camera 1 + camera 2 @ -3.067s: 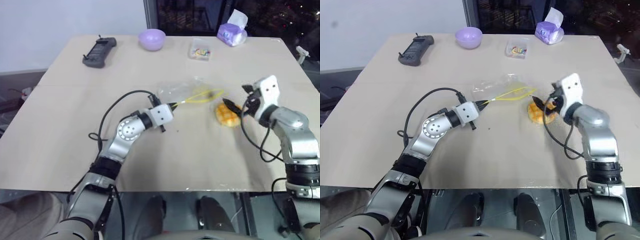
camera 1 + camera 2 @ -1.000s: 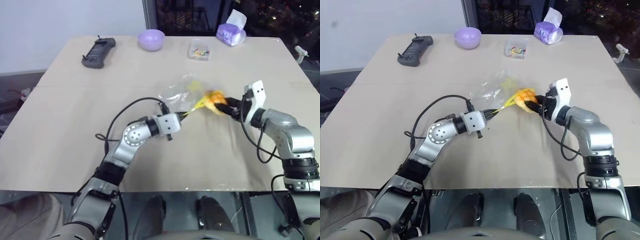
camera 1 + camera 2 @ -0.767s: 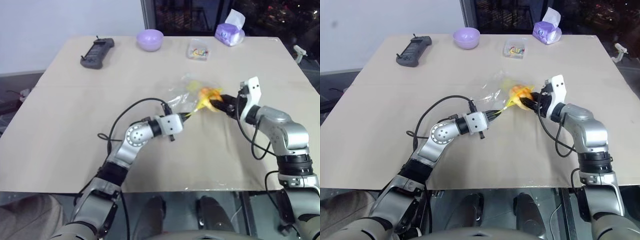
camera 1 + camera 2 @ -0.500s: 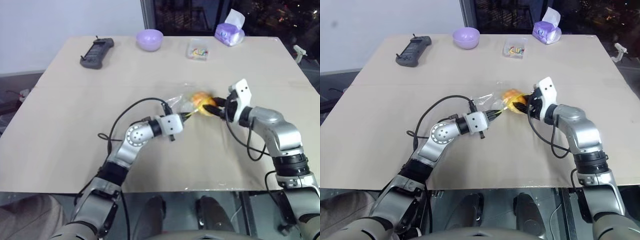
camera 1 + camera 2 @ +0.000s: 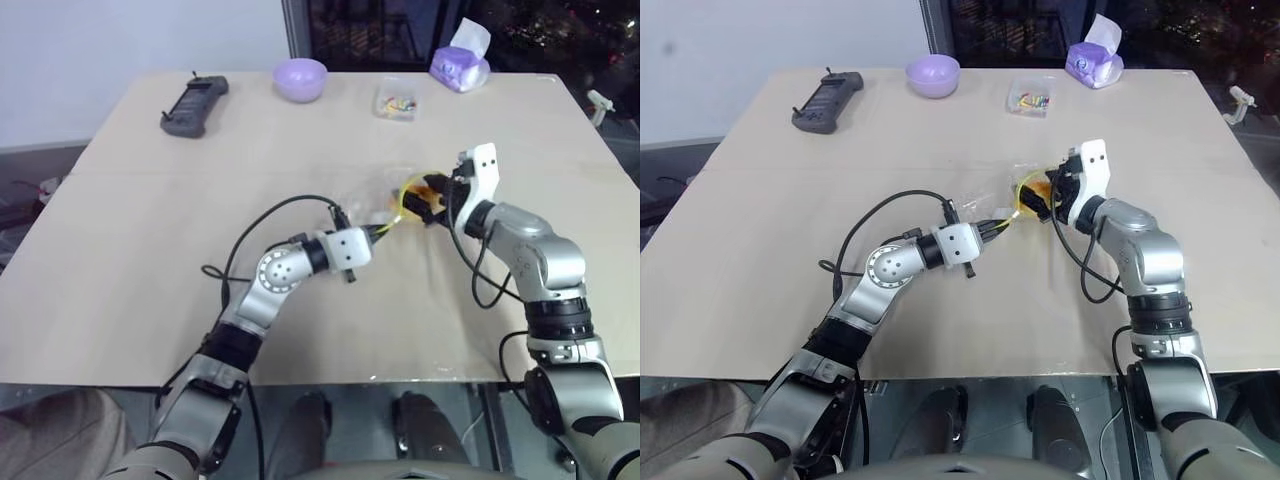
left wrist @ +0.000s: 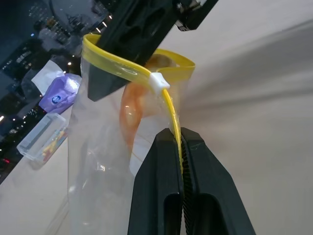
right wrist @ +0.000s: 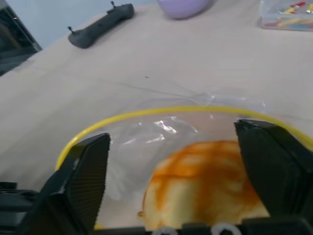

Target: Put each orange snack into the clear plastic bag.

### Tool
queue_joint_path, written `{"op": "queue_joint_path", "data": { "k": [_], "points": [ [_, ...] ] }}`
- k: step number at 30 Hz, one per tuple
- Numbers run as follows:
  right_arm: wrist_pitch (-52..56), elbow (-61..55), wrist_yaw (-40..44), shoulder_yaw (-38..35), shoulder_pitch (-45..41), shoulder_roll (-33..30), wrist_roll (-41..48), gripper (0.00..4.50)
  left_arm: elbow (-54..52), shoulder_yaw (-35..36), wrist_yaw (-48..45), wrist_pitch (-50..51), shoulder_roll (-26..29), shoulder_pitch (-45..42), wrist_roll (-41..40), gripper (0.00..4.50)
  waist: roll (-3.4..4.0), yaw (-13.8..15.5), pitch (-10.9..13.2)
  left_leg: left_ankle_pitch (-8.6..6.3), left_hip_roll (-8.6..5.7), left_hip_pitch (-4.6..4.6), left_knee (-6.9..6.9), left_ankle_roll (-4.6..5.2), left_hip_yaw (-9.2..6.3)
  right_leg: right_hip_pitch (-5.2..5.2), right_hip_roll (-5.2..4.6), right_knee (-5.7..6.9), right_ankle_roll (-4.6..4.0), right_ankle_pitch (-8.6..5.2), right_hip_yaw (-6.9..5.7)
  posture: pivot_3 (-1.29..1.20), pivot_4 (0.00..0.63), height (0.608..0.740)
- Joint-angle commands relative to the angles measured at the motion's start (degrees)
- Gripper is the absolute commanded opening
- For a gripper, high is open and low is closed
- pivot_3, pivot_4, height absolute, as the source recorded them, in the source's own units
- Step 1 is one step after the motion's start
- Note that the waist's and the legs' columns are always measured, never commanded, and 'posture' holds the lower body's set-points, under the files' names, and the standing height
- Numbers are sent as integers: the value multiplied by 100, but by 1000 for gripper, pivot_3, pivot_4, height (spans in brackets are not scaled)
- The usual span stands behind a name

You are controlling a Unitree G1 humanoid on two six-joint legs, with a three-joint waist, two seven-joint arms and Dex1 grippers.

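My left gripper (image 5: 378, 231) is shut on the yellow seal strip of the clear plastic bag (image 5: 372, 204) and holds its mouth up, near the table's middle. In the left wrist view the strip (image 6: 172, 115) runs between my shut left gripper (image 6: 180, 143). My right gripper (image 5: 424, 198) is open, and its fingers (image 7: 82, 180) reach into the bag's mouth. An orange snack (image 7: 205, 180) with a grid top lies inside the bag between the spread fingers, with a gap to the left one only. The head view shows the snack (image 5: 1034, 188) at the bag's mouth.
At the table's far edge stand a lilac bowl (image 5: 301, 78), a small clear box of coloured bits (image 5: 397, 101) and a purple tissue pack (image 5: 461, 66). A black controller (image 5: 194, 103) lies at the far left. The table (image 5: 140, 250) is bare around the arms.
My right gripper has carried the orange snack to the left into the bag's mouth and spread its fingers off it. The left gripper has kept its hold on the seal strip.
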Motion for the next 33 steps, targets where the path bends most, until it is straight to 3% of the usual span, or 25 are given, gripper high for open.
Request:
{"op": "queue_joint_path", "data": {
  "k": [1,4,10,14,18,24,32,33],
  "points": [
    [-10,-346,181,112,92,-178,-23,4392,-159,0,-4,-97,-39,-115,-90,0,0,2,0,0,0,0,0,0,0,0,0,0,0,0,0,0,150,740],
    [93,-510,481,122,272,-433,86,4392,-136,58,49,-56,-46,-122,-111,0,0,3,0,0,0,-1,0,0,0,0,0,-1,0,0,0,0,150,740],
    [-100,-1081,2021,-238,1433,-1865,486,4392,-66,223,186,72,-117,-157,-210,0,0,56,0,-1,-2,-6,1,1,-2,4,-2,-11,1,0,-3,0,150,740],
    [-800,-702,2280,83,1806,-2528,-164,4392,-43,220,196,85,-152,-152,-244,0,0,4,0,-1,-1,1,1,1,3,4,-1,-5,1,0,2,0,150,740],
    [-1763,360,1420,342,1422,-2303,-1141,4392,-33,196,185,74,-191,-133,-241,0,0,-18,0,0,4,11,2,0,6,6,4,3,1,0,5,0,150,740],
    [-2736,1309,570,579,732,-1611,-1878,4392,-52,211,180,94,-182,-116,-245,0,1,-4,0,0,4,8,4,-1,10,4,4,2,1,0,10,0,150,740],
    [-3754,2180,545,808,259,-1290,-2318,4392,-128,222,186,138,-123,-62,-251,0,3,20,1,1,0,3,3,-1,9,3,0,-5,1,0,8,0,150,740],
    [-3856,2263,542,822,230,-1278,-2360,4156,-139,222,190,144,-117,-56,-251,0,3,17,1,1,0,3,3,-1,9,3,0,-5,1,0,8,0,150,740]
  ]
}}
